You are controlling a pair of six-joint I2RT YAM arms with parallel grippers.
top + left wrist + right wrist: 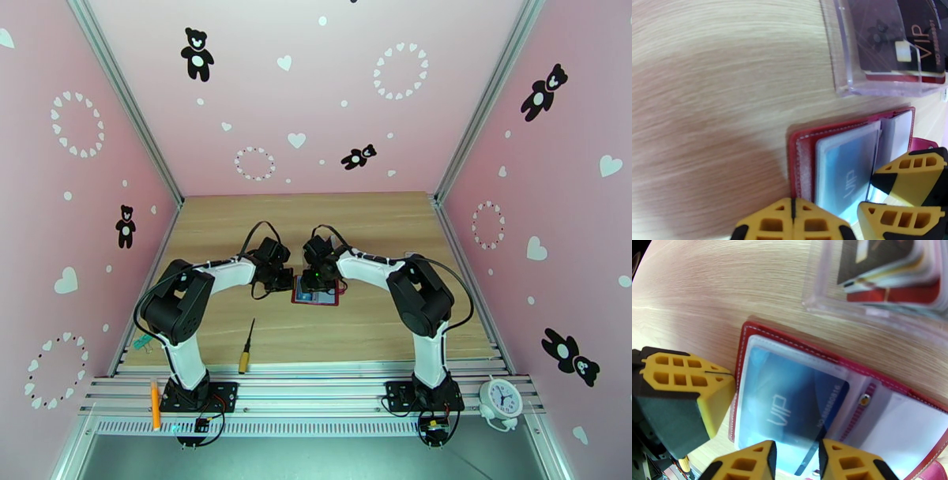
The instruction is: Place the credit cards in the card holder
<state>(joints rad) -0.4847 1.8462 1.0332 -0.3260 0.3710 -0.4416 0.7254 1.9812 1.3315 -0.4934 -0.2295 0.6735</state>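
The card holder (316, 299) lies open at the table's middle, a red wallet (805, 158) (746, 338) with clear sleeves. A blue VIP credit card (790, 398) (845, 169) sits mostly under its left sleeve, the numbered end uncovered. My left gripper (283, 280) (792, 215) (725, 376) is shut, its tips on the wallet's left border. My right gripper (317, 276) (796, 455) (875, 193) has its jaws partly apart, straddling the card's near edge. A black VIP card (884, 35) (877, 252) stands with others in a clear rack.
The clear plastic rack (845, 79) (829, 307) stands just beyond the wallet. A yellow-handled screwdriver (246, 347) lies front left, a green clip (142, 342) and an orange pen (155, 403) near the left base, a white clock (500, 399) at front right.
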